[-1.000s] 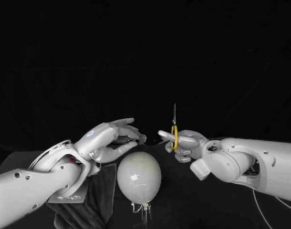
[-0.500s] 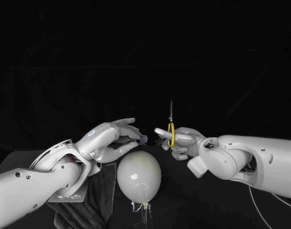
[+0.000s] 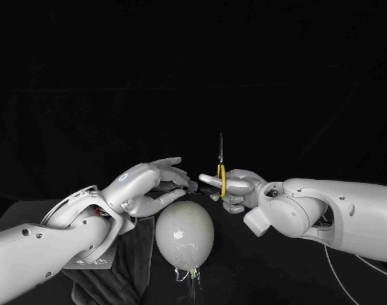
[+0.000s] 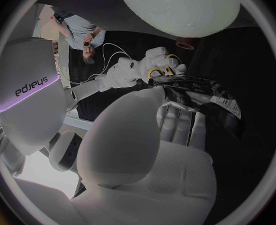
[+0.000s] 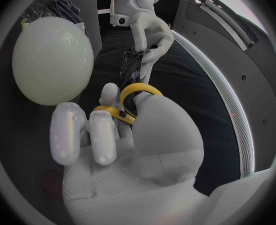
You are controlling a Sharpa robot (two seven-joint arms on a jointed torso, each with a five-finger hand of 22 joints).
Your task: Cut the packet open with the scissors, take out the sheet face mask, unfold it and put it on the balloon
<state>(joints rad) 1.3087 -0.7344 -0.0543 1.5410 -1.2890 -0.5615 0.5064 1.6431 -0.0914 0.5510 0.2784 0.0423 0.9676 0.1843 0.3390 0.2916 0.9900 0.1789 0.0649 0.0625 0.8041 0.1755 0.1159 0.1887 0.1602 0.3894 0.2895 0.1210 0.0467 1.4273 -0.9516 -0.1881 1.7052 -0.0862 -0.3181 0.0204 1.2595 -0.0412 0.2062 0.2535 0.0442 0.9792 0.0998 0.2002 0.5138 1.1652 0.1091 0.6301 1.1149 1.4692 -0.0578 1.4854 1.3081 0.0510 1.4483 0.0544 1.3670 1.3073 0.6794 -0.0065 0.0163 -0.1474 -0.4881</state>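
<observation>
Just above the balloon (image 3: 185,233) the left hand (image 3: 147,187) pinched the dark packet (image 4: 197,91); close beside it the right hand (image 3: 234,190) gripped the scissors (image 3: 220,166) by their yellow loops, blades upright.

light: dim, balloon (image 3: 185,235) pale and evenly lit | background: table (image 3: 248,279) round the balloon lost in black | glare: faint sheen on the balloon | wrist views: straight edges bend, rim dark

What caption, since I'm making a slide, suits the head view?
Right hand holds yellow-handled scissors upright beside the left hand's dark packet, by a pale oval balloon.
</observation>
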